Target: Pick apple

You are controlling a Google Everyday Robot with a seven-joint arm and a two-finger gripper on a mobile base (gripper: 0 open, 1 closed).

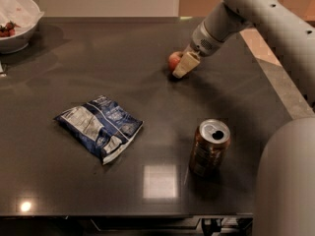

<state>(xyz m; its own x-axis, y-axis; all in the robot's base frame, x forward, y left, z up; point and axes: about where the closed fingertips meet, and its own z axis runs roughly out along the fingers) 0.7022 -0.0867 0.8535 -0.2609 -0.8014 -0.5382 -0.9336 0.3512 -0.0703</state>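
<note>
The apple point(173, 60) is small, round and red, and sits on the dark table point(147, 73) at the far right centre. My gripper point(184, 66) has come down from the upper right and stands right against the apple's right side. One cream-coloured finger point(185, 65) shows in front of the apple and hides part of it. The apple rests on the table.
A gold drink can point(210, 147) stands upright at the near right. A blue crumpled snack bag point(100, 127) lies left of centre. A white bowl point(17, 21) with small dark red berries is at the far left corner. My own arm fills the right edge.
</note>
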